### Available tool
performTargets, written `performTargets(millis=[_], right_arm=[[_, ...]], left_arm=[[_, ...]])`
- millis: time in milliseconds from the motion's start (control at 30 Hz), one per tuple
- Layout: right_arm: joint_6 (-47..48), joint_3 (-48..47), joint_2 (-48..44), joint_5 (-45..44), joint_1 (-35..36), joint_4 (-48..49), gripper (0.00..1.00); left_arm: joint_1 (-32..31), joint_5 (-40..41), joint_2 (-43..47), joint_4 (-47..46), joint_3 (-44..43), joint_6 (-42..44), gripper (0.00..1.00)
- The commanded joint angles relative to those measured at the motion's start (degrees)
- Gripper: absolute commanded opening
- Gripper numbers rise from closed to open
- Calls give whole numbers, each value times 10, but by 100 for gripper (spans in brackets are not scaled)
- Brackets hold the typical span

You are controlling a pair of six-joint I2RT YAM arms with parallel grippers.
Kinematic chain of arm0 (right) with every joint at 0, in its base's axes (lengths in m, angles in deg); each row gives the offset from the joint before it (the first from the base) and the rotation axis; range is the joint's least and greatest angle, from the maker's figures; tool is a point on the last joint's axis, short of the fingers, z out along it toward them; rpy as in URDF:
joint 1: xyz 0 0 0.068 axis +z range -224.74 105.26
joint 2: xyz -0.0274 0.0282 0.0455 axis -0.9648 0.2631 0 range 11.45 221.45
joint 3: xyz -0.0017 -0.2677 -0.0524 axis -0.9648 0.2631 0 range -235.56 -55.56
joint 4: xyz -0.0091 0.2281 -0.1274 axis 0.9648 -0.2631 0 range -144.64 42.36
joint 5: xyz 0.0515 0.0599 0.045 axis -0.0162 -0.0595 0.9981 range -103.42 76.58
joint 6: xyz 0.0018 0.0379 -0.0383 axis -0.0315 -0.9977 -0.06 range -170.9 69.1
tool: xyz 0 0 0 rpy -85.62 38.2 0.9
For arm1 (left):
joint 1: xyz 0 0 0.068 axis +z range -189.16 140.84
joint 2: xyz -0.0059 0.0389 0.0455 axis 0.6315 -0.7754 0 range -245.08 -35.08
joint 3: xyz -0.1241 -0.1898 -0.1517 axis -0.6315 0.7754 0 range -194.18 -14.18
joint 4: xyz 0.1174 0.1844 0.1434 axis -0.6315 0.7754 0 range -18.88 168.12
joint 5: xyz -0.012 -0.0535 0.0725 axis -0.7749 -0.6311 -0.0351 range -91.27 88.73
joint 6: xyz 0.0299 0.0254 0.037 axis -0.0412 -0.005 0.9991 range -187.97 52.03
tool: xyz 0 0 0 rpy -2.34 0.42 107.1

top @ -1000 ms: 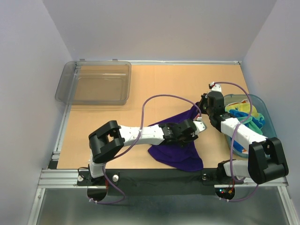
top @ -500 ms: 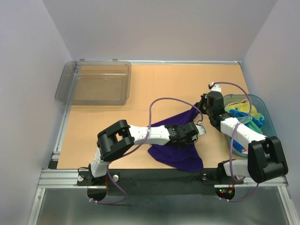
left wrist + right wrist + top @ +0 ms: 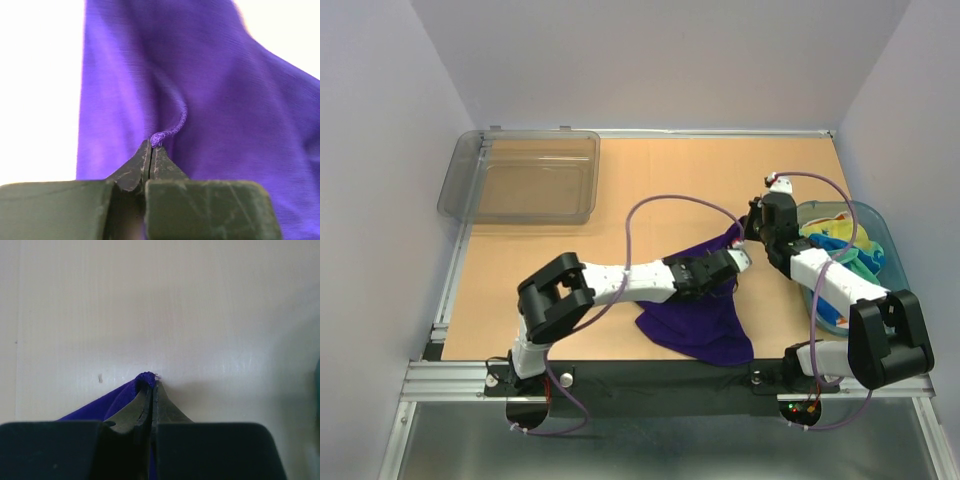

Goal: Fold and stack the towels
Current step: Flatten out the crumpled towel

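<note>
On the table, near its front edge, purple towel half lifted. Pinched at its hem by the closed left gripper, at a corner by the closed right gripper, probably to pull an edge taut for folding.

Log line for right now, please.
left tool: shut on purple towel | right tool: shut on its corner | other towels: in teal basket
</note>
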Motion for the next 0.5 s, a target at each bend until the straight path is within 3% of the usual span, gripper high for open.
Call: performTargets(millis=[0, 233, 467], right_arm=[[58, -66, -5, -57, -2, 15, 1], [165, -190, 16, -122, -4, 15, 0], [254, -311, 32, -102, -8, 15, 1]], left_arm=[[85, 81, 140, -14, -34, -19, 0], [215, 117, 204, -16, -128, 3, 0], [279, 105, 230, -28, -224, 25, 0]])
